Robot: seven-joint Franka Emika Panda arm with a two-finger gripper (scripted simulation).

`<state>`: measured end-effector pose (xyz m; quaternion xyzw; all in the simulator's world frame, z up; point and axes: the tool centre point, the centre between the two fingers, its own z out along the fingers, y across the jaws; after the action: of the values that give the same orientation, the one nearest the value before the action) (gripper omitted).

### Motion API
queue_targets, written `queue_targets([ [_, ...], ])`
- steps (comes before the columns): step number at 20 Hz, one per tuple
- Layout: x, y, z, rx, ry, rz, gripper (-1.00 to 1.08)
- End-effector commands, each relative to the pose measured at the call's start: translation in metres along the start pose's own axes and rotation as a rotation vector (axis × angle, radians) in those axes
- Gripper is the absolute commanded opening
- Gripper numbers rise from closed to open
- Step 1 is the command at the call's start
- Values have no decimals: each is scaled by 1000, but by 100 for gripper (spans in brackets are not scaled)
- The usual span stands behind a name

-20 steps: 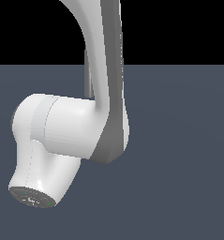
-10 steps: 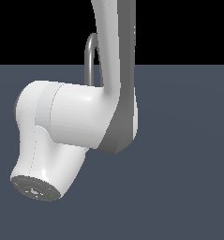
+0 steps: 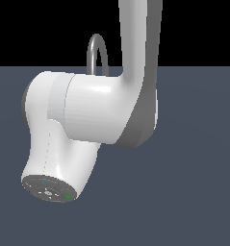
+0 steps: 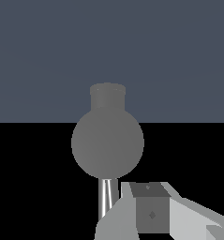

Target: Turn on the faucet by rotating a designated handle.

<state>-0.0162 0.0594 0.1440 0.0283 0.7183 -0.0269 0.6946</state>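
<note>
In the exterior view only the top arch of the faucet's grey spout shows above my white arm; its base and the handle are hidden behind the arm. The wrist view shows the faucet as a round grey body with a short thicker neck. A thin light-grey rod, the spout, sticks out of that body. My gripper shows only partly at the frame's edge, right beside the rod. Whether it touches the rod, and how its jaws stand, I cannot tell.
My large white-and-grey arm fills the middle of the exterior view and blocks most of the scene. A flat dark blue-grey floor lies all around.
The arm's upright link has shifted toward the exterior view's right and the wrist has swung. The spout's arch, partly hidden a second ago, now shows more above the arm.
</note>
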Motion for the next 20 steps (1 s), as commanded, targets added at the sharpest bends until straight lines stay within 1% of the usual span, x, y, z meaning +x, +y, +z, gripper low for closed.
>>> queue_targets([
  [1, -19, -23, 2, 31, -30, 0, -100],
  [3, -22, -27, 2, 31, -33, 0, -100],
  [4, -8, -5, -3, -8, -6, 1, -100],
  [15, -2, -65, 1, 29, -33, 0, -100],
  [16, -2, -65, 1, 29, -33, 0, -100],
  [17, -9, -27, -2, 24, -40, 32, -100],
  [20, 0, -36, -2, 25, -39, 26, -100],
])
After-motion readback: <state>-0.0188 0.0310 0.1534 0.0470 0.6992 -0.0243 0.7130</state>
